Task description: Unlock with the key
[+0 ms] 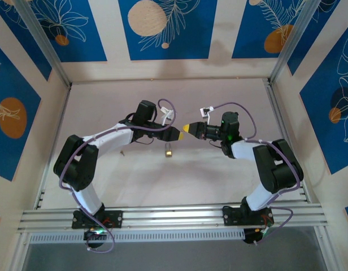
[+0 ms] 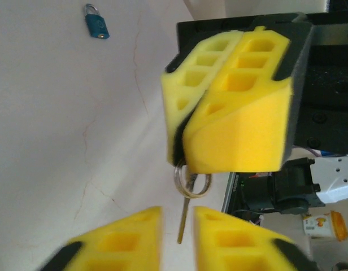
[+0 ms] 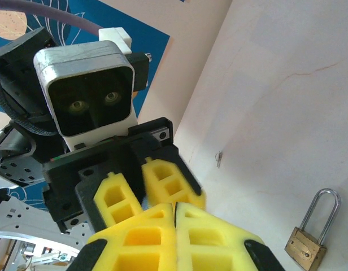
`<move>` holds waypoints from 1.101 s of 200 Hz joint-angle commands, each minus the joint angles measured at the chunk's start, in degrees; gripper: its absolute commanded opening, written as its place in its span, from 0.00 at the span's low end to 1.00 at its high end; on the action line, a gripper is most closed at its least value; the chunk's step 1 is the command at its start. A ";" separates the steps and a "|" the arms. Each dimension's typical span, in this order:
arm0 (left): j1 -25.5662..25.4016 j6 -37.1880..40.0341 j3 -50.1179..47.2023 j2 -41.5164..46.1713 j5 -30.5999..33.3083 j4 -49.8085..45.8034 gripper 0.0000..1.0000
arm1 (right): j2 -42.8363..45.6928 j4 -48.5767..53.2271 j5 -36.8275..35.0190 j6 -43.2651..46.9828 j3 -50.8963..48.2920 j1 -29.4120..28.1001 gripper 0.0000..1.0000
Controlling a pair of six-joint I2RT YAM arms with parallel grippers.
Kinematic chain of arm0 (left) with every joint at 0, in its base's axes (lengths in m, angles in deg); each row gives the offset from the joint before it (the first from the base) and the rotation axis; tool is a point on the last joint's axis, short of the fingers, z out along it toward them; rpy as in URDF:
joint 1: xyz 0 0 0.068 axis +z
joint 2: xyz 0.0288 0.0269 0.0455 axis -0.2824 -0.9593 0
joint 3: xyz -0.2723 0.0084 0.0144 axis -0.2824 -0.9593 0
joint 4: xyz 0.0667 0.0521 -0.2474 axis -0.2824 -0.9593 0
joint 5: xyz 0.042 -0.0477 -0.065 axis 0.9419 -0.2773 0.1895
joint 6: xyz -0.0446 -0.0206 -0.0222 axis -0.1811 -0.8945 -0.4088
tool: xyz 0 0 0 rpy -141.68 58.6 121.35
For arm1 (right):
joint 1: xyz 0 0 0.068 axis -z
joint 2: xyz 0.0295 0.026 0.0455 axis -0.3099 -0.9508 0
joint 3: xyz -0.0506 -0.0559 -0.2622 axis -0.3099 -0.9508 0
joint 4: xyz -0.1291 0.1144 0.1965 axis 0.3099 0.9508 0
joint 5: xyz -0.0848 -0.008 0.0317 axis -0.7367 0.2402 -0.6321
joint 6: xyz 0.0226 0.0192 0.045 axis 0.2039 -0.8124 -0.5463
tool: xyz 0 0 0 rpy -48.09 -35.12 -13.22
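Observation:
The two grippers meet nose to nose above the middle of the table. My right gripper (image 1: 189, 129) (image 2: 179, 148) (image 3: 175, 210) is shut on the key (image 2: 185, 217). The key's head is hidden in the yellow pads, while its ring (image 2: 192, 185) and thin blade hang out. My left gripper (image 1: 177, 134) (image 2: 178, 226) (image 3: 142, 189) stands open a little. The blade sits in the gap between its fingers (image 2: 134, 234), touching neither. The padlock (image 1: 169, 151) (image 3: 309, 240) (image 2: 97, 22) lies flat on the table below the grippers, its shackle closed.
A tiny metal piece (image 3: 218, 159) (image 1: 122, 152) lies loose on the table left of the padlock. Aluminium frame posts (image 1: 47, 48) and patterned blue walls enclose the table (image 1: 162, 180) on three sides. A rail (image 1: 174, 217) runs along the near edge.

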State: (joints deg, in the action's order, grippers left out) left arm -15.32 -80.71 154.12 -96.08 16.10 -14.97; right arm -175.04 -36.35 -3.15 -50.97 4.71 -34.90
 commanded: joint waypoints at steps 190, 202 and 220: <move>2.87 14.60 -9.01 20.10 56.18 -4.68 0.93 | 33.83 41.66 -21.12 25.20 -1.71 0.57 0.00; 2.21 15.38 -1.99 13.56 55.83 -15.54 0.89 | 34.97 42.35 -21.91 25.20 -2.39 0.41 0.00; -1.08 17.91 7.88 2.73 58.55 -28.41 0.87 | 36.51 43.66 -23.14 25.35 -3.24 0.41 0.00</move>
State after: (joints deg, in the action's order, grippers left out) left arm -13.38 -66.87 151.24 -82.34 74.41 -21.37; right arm -141.03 3.91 -23.78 -27.01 3.16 -34.09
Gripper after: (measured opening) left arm 0.883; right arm 0.064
